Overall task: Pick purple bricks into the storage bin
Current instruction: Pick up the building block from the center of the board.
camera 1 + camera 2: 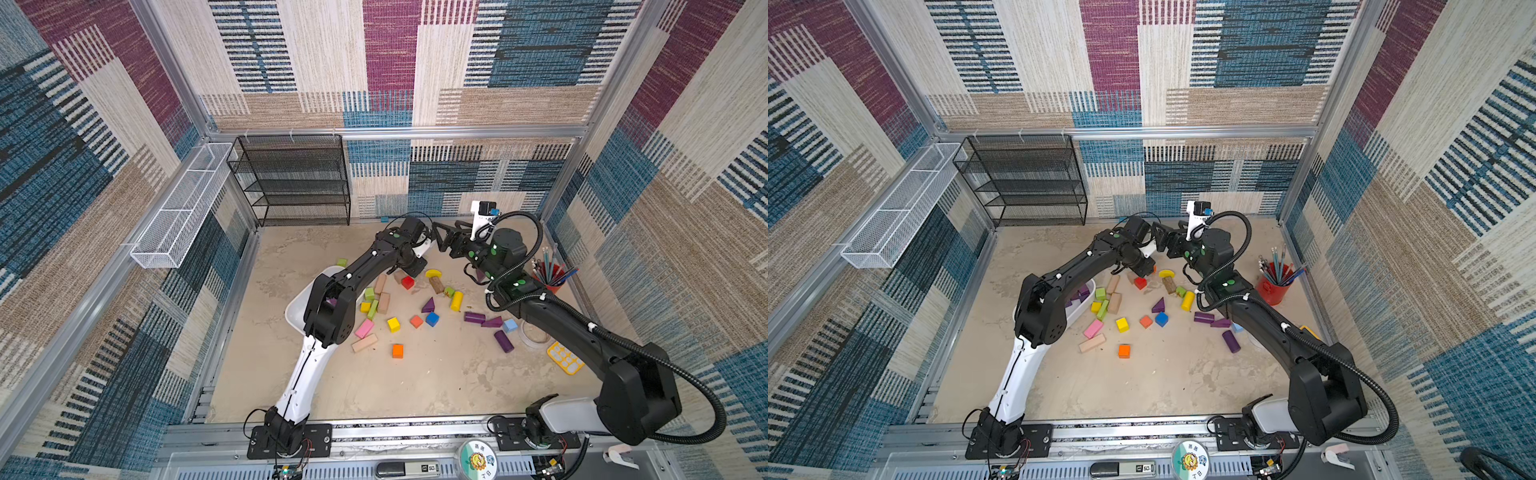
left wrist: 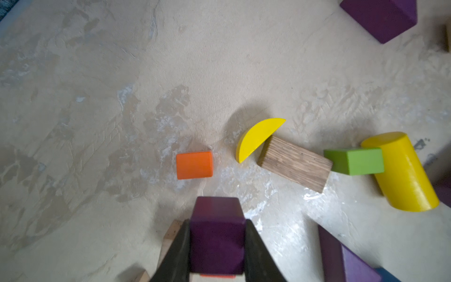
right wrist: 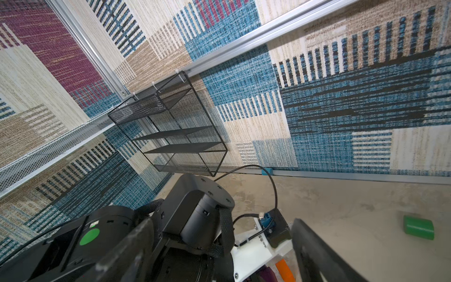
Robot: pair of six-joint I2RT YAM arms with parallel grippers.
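Left gripper point(image 2: 217, 246): jaws closed on a purple brick point(image 2: 217, 219); right gripper point(image 1: 441, 237): jaws open, empty; storage bin point(image 1: 296, 311) at eight o'clock from the brick; advise lifting clear of neighbouring blocks point(image 2: 294, 164) before swinging over its rim

A black mesh shelf rack point(image 1: 291, 178) sits against the back wall, and a long white wire basket point(image 1: 178, 208) hangs on the left wall beside it. On the bench point(image 1: 415, 386), a red cup point(image 1: 1273, 293) full of pencils stands at the right edge, and a yellow plastic grid point(image 1: 565, 357) lies nearer the front. Loose blocks are scattered mid-bench: an orange cube point(image 1: 397, 350) alone toward the front, a yellow cube point(image 1: 393, 324), a blue cube point(image 1: 432, 319), and a pink oblong point(image 1: 364, 328) just beside a plain wooden oblong point(image 1: 364, 343). In the left wrist view a yellow half-disc point(image 2: 256, 139) touches a bare wood block point(image 2: 295, 163), and a green block point(image 2: 355, 161) rests against a yellow cylinder point(image 2: 402, 173)
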